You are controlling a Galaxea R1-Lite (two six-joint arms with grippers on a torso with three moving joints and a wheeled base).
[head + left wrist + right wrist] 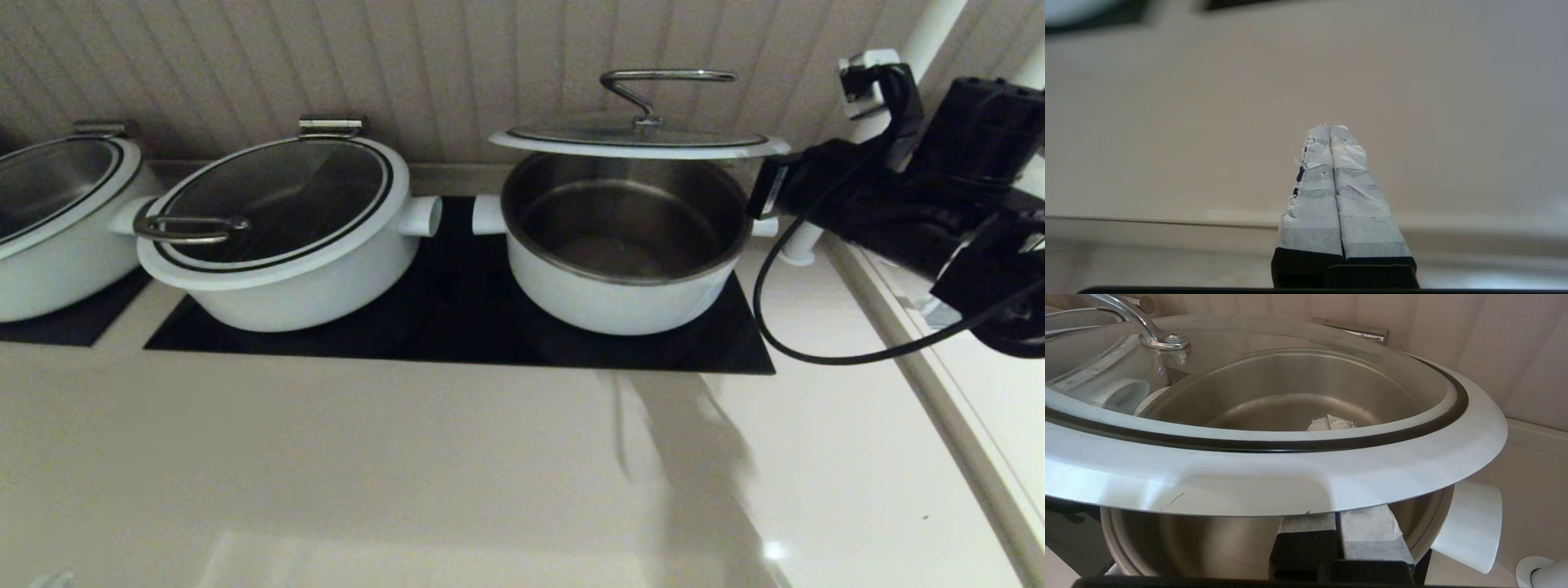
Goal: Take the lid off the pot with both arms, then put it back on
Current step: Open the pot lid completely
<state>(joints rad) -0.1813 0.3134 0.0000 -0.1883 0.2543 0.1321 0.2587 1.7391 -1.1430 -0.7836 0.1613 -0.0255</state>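
Lid (639, 135) first: in your head view it is tilted open above the pot (624, 245), its front edge raised, its flat face up and its curved bar handle (665, 82) running side to side across the counter. The right gripper (767, 192) reaches in from the right of the pot, meeting the lid's right edge; the lid sits just left of it and the pot lies below and left of it. You cannot read from here how its fingers stand. A second pot with a closed lid (277, 208) stands well to the left on the same black cooktop (457, 327), and a third (57, 220) is cut by the edge further left. No lettering or brand is readable anywhere.

In your left wrist view the left gripper (1329, 130) has its two cloth-wrapped fingers pressed together with nothing between them, pointing across bare beige countertop (1167, 122).

In your right wrist view the right gripper (1331, 424) runs under the lid's white rim (1274, 486), its cloth tips visible through the glass, lying side by side with no gap; whether they clamp anything you cannot tell. The hinge bracket (1355, 330) sits on the far side.
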